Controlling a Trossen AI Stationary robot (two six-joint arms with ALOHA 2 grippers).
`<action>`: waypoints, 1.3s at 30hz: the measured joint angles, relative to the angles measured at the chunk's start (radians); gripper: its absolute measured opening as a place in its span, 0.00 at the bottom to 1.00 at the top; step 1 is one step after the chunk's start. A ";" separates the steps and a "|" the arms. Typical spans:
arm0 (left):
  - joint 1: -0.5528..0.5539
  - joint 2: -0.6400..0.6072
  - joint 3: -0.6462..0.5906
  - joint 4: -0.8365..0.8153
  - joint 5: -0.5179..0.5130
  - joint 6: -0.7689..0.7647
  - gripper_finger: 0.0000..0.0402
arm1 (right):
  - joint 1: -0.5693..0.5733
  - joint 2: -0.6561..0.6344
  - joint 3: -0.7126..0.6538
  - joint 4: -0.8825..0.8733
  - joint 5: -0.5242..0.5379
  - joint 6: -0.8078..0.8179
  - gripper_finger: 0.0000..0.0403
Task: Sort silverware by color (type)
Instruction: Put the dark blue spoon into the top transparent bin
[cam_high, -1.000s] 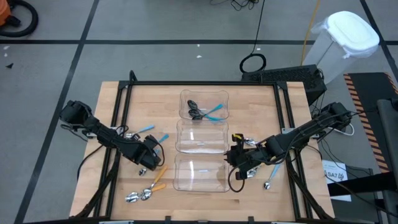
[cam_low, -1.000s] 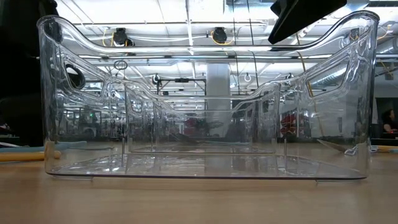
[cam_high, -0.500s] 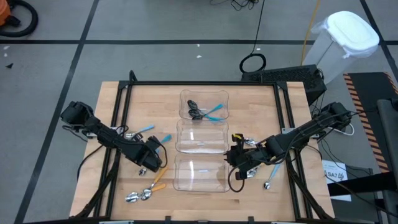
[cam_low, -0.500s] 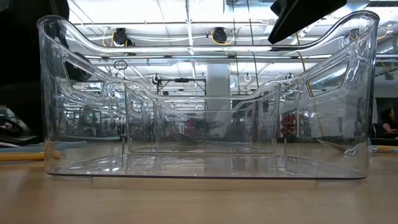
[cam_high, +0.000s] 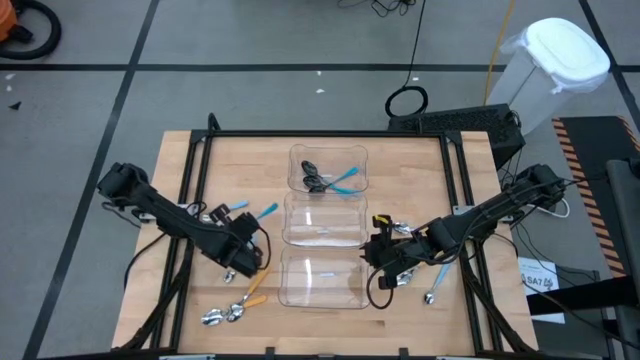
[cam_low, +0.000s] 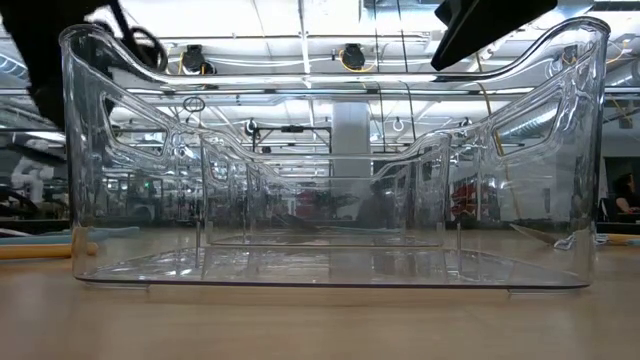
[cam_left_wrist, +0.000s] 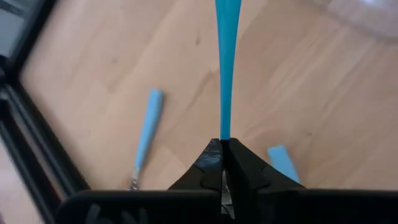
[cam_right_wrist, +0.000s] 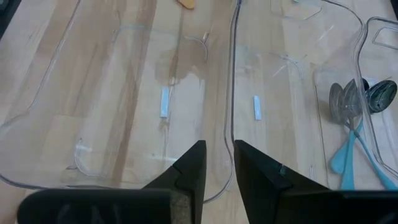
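My left gripper (cam_high: 254, 230) (cam_left_wrist: 222, 142) is left of the clear bins, shut on a light-blue-handled spoon (cam_high: 267, 211). A second blue-handled spoon (cam_high: 236, 207) (cam_left_wrist: 147, 134) lies flat on the table beside it. Orange-handled spoons (cam_high: 255, 284) with silver bowls (cam_high: 215, 317) lie near the table's near-left corner. The far bin (cam_high: 300, 155) holds dark-bowled spoons with blue handles (cam_high: 345, 180) (cam_right_wrist: 348, 146). My right gripper (cam_high: 370, 252) (cam_right_wrist: 219, 163) hovers over the wall between the near and middle bins, open by a narrow gap and touching nothing. My left gripper pinches the spoon's light-blue handle (cam_left_wrist: 223, 121) between its two fingertips. The fingers lie along the handle, which sticks straight out past them. The spoon's bowl end is hidden by the fingers. The handle stands clear of the table.
Three clear bins stand in a column down the table's middle: far, middle (cam_high: 292, 232) and near (cam_high: 284, 296) (cam_low: 100, 275). More spoons (cam_high: 434, 287) lie right of the bins under my right arm. A black frame (cam_high: 320, 134) edges the table.
My left gripper has risen, still shut on the blue-handled spoon. The handle's free end has swung toward the table's far edge and lifted off the wood. In the low view the left arm has moved up out of the bin's left side.
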 joint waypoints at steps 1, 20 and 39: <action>-0.003 0.000 0.024 -0.011 -0.014 0.010 0.02 | 0.000 0.000 0.000 0.004 0.001 0.000 0.20; -0.025 -0.002 0.341 0.073 -0.210 0.418 0.02 | 0.000 0.000 0.000 0.054 0.134 0.052 0.21; 0.115 -0.002 0.341 0.467 0.032 0.908 0.02 | 0.000 0.000 0.000 0.169 0.286 -0.053 0.58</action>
